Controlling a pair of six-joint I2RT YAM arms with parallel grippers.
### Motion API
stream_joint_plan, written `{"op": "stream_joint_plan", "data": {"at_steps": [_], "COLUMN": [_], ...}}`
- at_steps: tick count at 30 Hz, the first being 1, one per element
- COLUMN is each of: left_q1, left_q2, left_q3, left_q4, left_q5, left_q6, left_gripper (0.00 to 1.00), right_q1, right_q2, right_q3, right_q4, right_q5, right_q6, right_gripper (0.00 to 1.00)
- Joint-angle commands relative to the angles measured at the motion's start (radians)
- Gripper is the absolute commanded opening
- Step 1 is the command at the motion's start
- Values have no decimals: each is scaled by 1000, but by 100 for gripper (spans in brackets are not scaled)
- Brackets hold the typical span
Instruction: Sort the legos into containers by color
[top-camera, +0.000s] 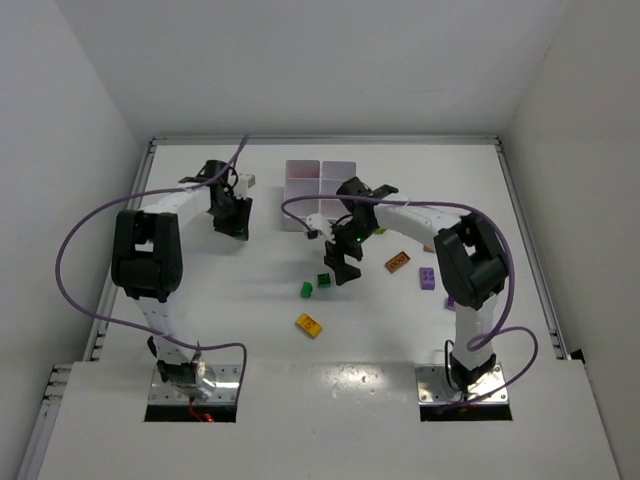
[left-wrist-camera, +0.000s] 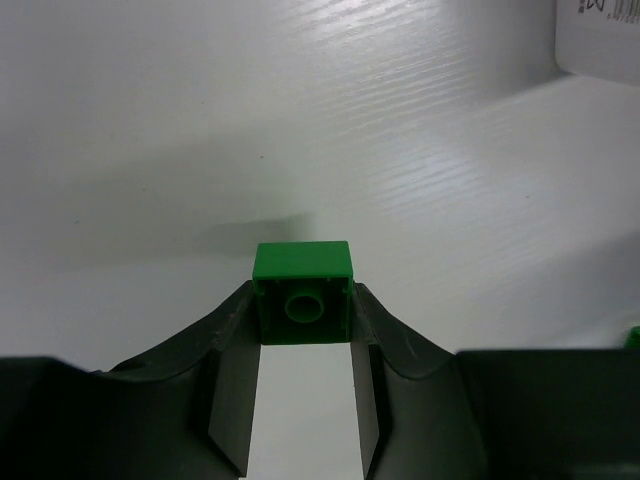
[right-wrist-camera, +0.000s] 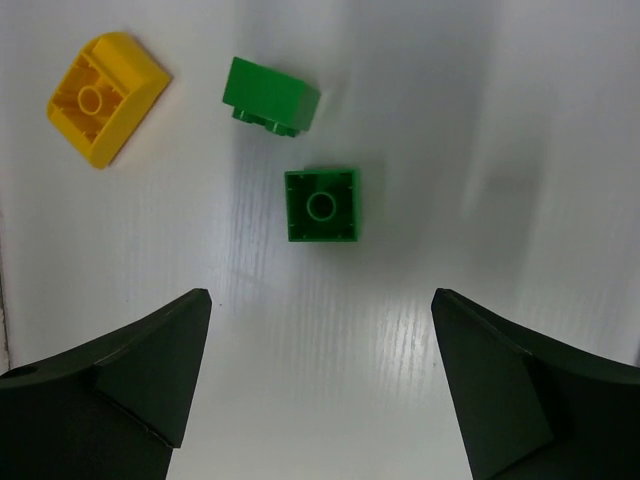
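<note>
Firmly pinched between the fingers of the left end effector (top-camera: 233, 219), a green brick (left-wrist-camera: 302, 268) shows its hollow underside to the left wrist camera, held over the white bench (top-camera: 250, 340) just left of the white tray (top-camera: 302, 182) of square compartments at the far middle. Across the bench, the right end effector (right-wrist-camera: 320, 295) hangs with its fingers spread wide and nothing between them, above a loose group of pieces near the centre: an upturned green brick (right-wrist-camera: 321, 204) lying straight ahead of the gap, a second green brick (right-wrist-camera: 268, 95) tipped on its side just beyond it, and a yellow brick (right-wrist-camera: 105, 95), also underside up, off to one side and apart from both. From the overhead view, an orange brick (top-camera: 398, 262) and a purple brick (top-camera: 428, 277) lie near each other on the bench to the right of that end effector, close beside the right arm, well apart from the tray.
</note>
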Motion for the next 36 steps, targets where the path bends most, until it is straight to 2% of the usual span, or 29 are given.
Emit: {"op": "stream_joint_plan", "data": {"at_steps": [1,6,14,17,20,21,23,24,27,31,36], "left_q1": [35,88,136,147,156,156,156,156,156,156,156], "left_q2": [-86,-108,-126,-126,-135,-135,-135,-135,-135,-155,-204], "left_q3": [9,9,9,0,0,0,0,0,0,0,-20], "left_q4": [-16,-16,-16,-16,-16,-16,-16,-16,-16,-16,33], "left_q5": [67,78,88,88,88,88,88,88,88,109,140], "left_q6": [-8,-8,-8,-8,-8,-8,-8,-8,-8,-8,-17], "left_gripper": [7,7,7,7,7,7,7,7,7,7,7], "right_q1": [28,65,133,144,154,154,163,163,163,127,87], "right_q2": [2,84,135,144,154,154,163,163,145,56,-12], "right_q3": [42,101,88,79,70,59,42,29,29,82,194], "right_q4": [-40,-107,-37,-22,32,50,99,109,150,193,454], "right_q5": [-27,-5,42,53,82,103,134,158,208,220,318], "right_q6": [-141,-184,-110,-92,-55,-43,-20,-11,45,173,454], "right_gripper": [92,91,84,76,61,50,39,25,2,0,0]}}
